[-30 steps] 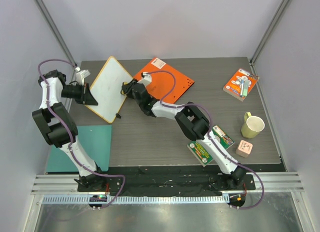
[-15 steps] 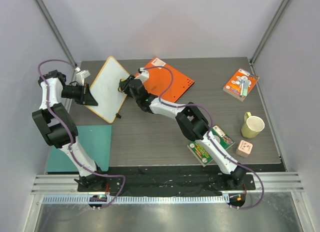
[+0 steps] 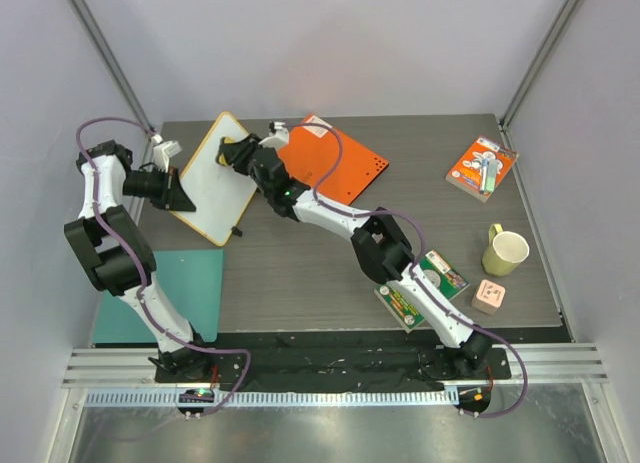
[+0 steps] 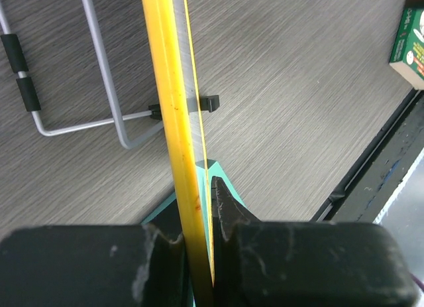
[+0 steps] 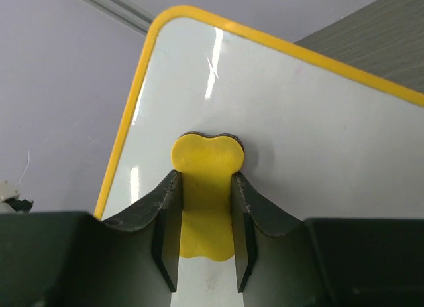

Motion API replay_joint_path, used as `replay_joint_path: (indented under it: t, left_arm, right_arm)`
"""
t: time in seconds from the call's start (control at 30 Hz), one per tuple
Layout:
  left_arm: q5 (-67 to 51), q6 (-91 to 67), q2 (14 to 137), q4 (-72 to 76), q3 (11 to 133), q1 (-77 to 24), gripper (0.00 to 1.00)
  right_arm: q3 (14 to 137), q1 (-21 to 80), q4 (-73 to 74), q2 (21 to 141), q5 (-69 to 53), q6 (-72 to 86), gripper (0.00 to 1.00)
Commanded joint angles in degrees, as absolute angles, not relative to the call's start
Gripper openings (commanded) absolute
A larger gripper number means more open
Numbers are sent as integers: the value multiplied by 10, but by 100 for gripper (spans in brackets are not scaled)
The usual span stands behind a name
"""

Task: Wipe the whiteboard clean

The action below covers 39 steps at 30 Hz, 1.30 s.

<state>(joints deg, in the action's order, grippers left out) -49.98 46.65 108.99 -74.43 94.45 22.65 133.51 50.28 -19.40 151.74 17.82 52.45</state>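
Observation:
The whiteboard point(image 3: 205, 183) stands tilted on a wire stand point(image 4: 106, 88) at the table's far left, its face white with a yellow rim. My left gripper point(image 3: 178, 191) is shut on its left edge; in the left wrist view the yellow rim point(image 4: 169, 88) runs between the fingers point(image 4: 228, 214). My right gripper point(image 3: 232, 155) is shut on a yellow eraser point(image 5: 207, 158) pressed flat on the board point(image 5: 311, 128) near its upper corner. No pen marks show around the eraser.
An orange board point(image 3: 340, 163) lies just right of the whiteboard, under the right arm. A teal sheet point(image 3: 175, 283) lies at the near left. A packaged tool point(image 3: 482, 168), yellow mug point(image 3: 505, 251), pink cube point(image 3: 488, 296) and green box point(image 3: 445, 273) sit on the right.
My right gripper has slid the eraser across the board from its right edge up and left toward the far corner. The left gripper has kept its hold on the rim.

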Motion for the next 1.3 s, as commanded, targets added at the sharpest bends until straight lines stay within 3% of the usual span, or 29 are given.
replay_joint_path:
  t: [0.0, 0.4, 0.97, 1.27]
  left_arm:
    - [-524, 584, 1094, -853, 926, 172, 0]
    - [-524, 584, 1085, -860, 926, 172, 0]
    - [-523, 591, 1083, -868, 922, 172, 0]
    - [-523, 592, 1089, -865, 922, 172, 0]
  right_arm:
    - [1246, 547, -169, 1542, 115, 573, 1]
    - [1140, 567, -186, 1514, 123, 596, 1]
    - [1245, 616, -180, 1472, 99, 526, 1]
    - [1238, 618, -217, 1470, 65, 496, 1]
